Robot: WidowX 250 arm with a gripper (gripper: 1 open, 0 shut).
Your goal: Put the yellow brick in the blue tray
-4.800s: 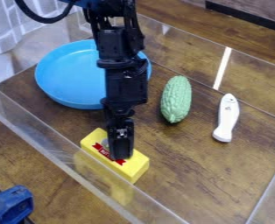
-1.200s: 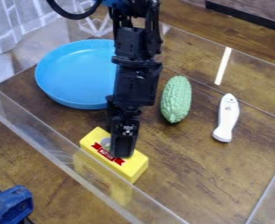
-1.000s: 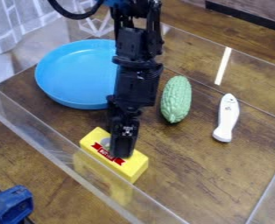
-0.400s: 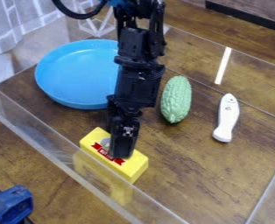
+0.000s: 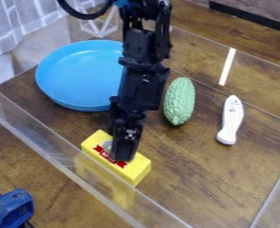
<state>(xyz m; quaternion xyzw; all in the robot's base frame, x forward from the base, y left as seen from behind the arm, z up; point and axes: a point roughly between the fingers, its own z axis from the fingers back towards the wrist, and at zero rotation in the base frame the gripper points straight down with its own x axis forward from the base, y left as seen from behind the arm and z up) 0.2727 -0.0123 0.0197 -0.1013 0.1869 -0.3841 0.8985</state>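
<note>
Yellow brick [image 5: 111,158] sits on the wooden table [image 5: 214,178] near its front edge, red label up, not yet lifted. Gripper [image 5: 123,153] is down on top of it, jaws spread wide; no squeeze on the block visible, so nothing grasped. Blue tray [image 5: 71,73] lies empty toward the back left, well apart from the brick. Green bumpy gourd [image 5: 178,101] and a white handheld device [image 5: 229,119] lie to the right. Judgement: early stage; grasp, carry and drop all remain.
</note>
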